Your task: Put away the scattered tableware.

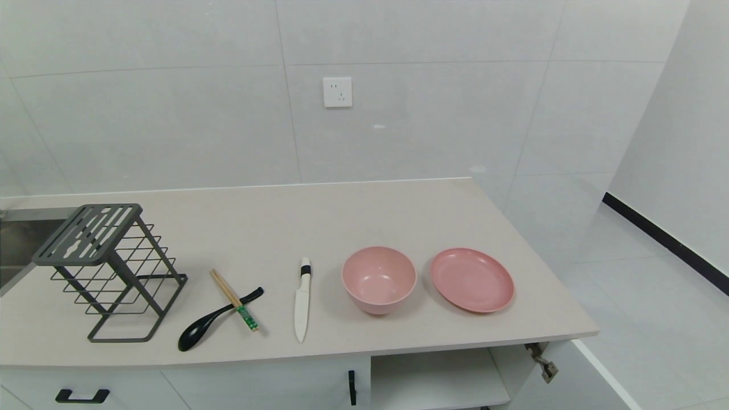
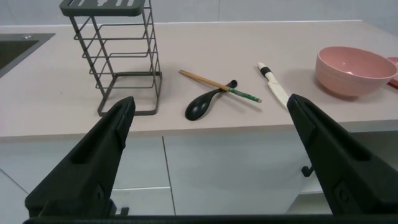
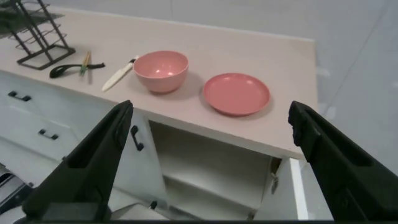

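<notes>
Worktop: the worktop (image 1: 342, 216) is carrying all the tableware in a row near its front edge, with a wire rack (image 1: 91, 230) standing at the robot's left end
Left-side pieces: a black spoon (image 1: 199, 330), a pair of chopsticks (image 1: 233, 300) and a white knife (image 1: 302, 307) are lying between the rack and the bowl, on the left arm's side
Long axes: the knife is lying nearly front to back, blade tip toward the front edge and handle toward the wall; the chopsticks are slanting from back-left to front-right and resting across the spoon's handle; the spoon is slanting the other way, its scoop toward the front edge near the rack's foot
Right-side pieces: a pink bowl (image 1: 379, 279) is sitting upright just beside a pink plate (image 1: 471, 279), a small gap showing between them, both on the right arm's side
Cupboard: the cupboard (image 1: 438, 381) under the bowl and plate is standing open, its door (image 1: 592, 376) swung out to the right
Left jaws: gaping wide and holding nothing, hanging out in front of the worktop's edge, facing the spoon and chopsticks, well apart from them
Right jaws: gaping wide and empty, hovering out in front of and above the open cupboard, well apart from bowl and plate
Judgement: the left arm is looking better placed for the long pieces, its jaws needing to be turned crosswise to the chosen piece's axis; the right arm is looking better placed for bowl and plate
</notes>
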{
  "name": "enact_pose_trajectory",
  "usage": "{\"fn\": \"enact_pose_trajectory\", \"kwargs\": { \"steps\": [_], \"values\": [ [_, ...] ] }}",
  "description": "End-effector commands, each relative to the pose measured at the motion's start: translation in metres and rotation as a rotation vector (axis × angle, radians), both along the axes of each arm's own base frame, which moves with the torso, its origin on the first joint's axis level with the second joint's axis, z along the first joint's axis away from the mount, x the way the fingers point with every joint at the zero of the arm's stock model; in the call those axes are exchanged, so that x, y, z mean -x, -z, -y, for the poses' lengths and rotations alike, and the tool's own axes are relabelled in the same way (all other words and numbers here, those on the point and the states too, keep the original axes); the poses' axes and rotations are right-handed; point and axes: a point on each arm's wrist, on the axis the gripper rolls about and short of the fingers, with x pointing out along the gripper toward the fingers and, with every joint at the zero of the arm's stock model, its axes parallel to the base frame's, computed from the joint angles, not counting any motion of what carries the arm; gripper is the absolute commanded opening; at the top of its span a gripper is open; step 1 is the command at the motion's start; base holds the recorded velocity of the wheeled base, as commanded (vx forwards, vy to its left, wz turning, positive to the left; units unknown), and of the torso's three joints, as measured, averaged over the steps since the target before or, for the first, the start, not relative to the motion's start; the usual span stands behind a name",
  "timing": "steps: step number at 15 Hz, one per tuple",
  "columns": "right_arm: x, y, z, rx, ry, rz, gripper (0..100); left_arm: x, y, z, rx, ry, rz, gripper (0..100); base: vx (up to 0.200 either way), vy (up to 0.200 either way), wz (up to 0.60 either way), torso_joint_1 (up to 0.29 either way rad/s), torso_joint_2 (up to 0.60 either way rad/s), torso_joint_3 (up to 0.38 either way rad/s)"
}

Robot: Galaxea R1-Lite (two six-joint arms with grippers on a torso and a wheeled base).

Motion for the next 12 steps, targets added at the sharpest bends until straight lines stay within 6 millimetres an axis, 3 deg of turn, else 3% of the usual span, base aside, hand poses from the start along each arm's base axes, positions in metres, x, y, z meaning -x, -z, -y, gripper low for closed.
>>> {"fn": "enact_pose_trajectory", "kwargs": {
  "steps": [1, 3, 6, 12],
  "values": [
    [-0.071, -0.012, -0.009, 0.025, -0.102, -0.201, 100, 0.0, 0.0, 0.0, 0.0, 0.002, 0.0, 100, 0.0, 0.0, 0.0, 0.0, 0.0, 0.0],
    [-0.113, -0.012, -0.014, 0.103, -0.129, -0.207, 100, 0.0, 0.0, 0.0, -0.001, 0.004, -0.001, 100, 0.0, 0.0, 0.0, 0.0, 0.0, 0.0],
    [-0.156, -0.008, -0.019, 0.215, -0.162, -0.243, 100, 0.0, 0.0, 0.0, -0.001, 0.002, -0.001, 100, 0.0, 0.0, 0.0, 0.0, 0.0, 0.0],
    [-0.179, 0.001, -0.016, 0.234, -0.115, -0.282, 100, 0.0, 0.0, 0.0, -0.001, 0.004, -0.001, 100, 0.0, 0.0, 0.0, 0.0, 0.0, 0.0]
  ]
}}
